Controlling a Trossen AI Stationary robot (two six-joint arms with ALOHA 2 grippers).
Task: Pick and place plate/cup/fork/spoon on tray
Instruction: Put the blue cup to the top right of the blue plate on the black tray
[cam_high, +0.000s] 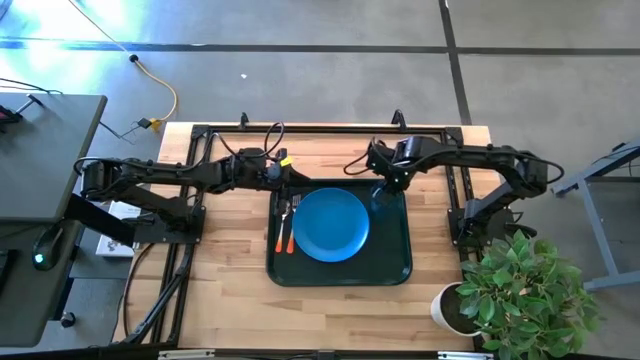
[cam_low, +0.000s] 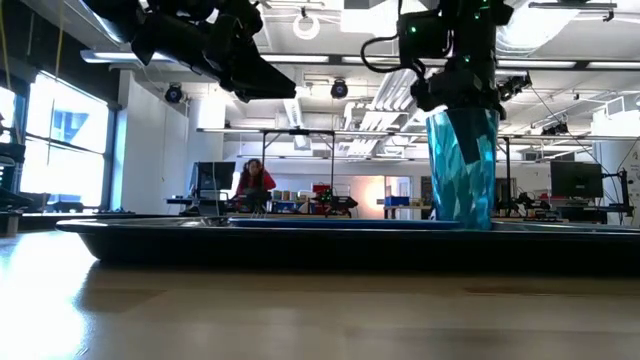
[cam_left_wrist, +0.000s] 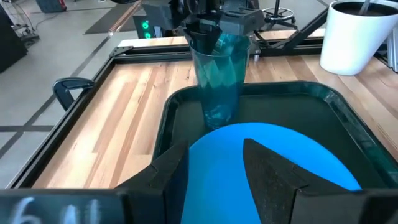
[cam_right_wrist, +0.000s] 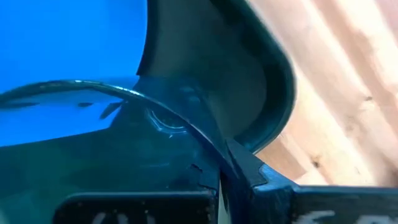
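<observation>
Cup (cam_low: 462, 168): translucent teal, faceted, upright in tray (cam_high: 395, 268) corner beside plate (cam_high: 330, 224).
Right end effector (cam_left_wrist: 219, 34): clenched on cup rim.
Left end effector (cam_left_wrist: 217, 171): released, over plate.
High view only: fork (cam_high: 281, 227), spoon (cam_high: 292, 226).

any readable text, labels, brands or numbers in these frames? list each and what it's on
None can be read.
Left gripper: pale marks on its housing in the left wrist view, too blurred to read.
Right gripper: pale marks on its housing in the right wrist view, cut off and blurred.
Cup, plate, tray, fork, spoon: no print visible.
</observation>
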